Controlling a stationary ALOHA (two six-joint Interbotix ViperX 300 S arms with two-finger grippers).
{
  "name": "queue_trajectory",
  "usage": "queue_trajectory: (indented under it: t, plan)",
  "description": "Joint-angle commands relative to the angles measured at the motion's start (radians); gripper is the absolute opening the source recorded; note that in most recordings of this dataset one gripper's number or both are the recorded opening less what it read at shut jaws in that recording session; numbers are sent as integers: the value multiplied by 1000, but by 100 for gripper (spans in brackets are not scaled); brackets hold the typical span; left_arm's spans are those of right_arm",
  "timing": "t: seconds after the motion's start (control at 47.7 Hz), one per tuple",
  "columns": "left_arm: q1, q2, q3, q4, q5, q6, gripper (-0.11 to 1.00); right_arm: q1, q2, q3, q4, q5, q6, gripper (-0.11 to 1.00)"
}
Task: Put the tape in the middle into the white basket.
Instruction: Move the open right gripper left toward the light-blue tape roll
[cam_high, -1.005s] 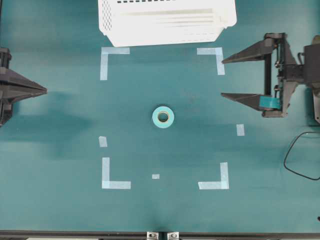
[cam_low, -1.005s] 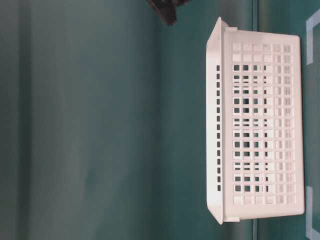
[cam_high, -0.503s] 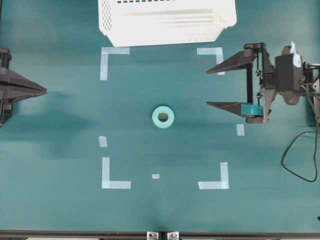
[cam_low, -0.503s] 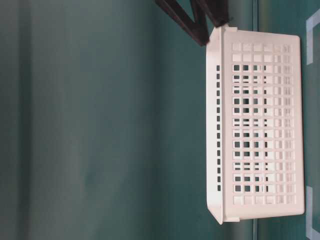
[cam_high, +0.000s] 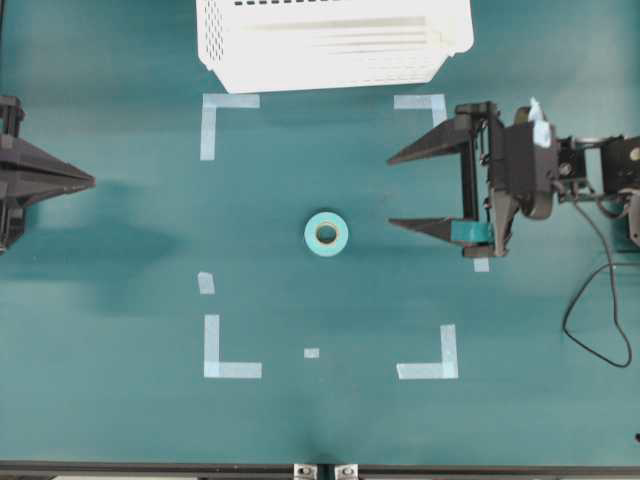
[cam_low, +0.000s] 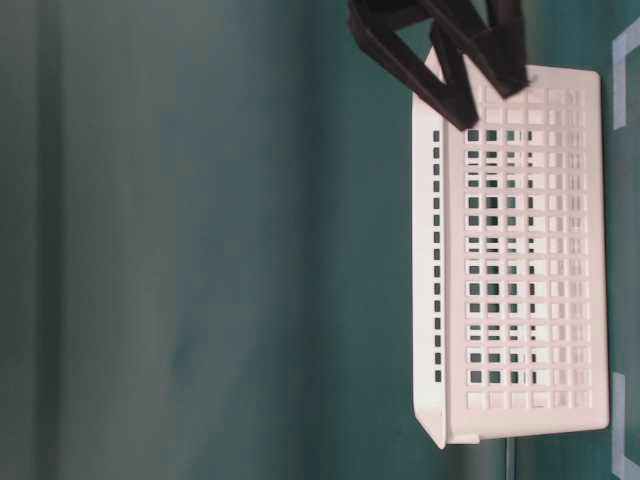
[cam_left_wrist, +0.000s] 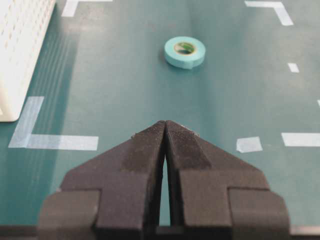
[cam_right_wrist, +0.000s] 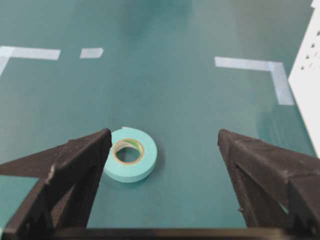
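Both right jaws (cam_high: 390, 190) gape wide, empty, near the tape (cam_high: 326, 234); left jaws (cam_left_wrist: 165, 131) seemingly shut.

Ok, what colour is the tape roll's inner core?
Tan, inside the light teal tape; the right wrist view shows it best.

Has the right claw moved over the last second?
Yes. In the overhead view the right claw has advanced leftward, past the corner tape marker, toward the tape.
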Motion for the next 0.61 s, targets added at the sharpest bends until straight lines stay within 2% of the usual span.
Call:
queue_trajectory:
  t: [0.0,0.356,0.587]
  plan:
    - [5,8,-12,-2,-9,-2,-11,6,15,-28,-2,-23,2,97]
    - [6,6,-2,-2,-25,-2,-11,15,107,-54,-2,-61,49,97]
    - [8,8,-2,-2,-25,-2,-11,28,155,-81,-2,-61,51,97]
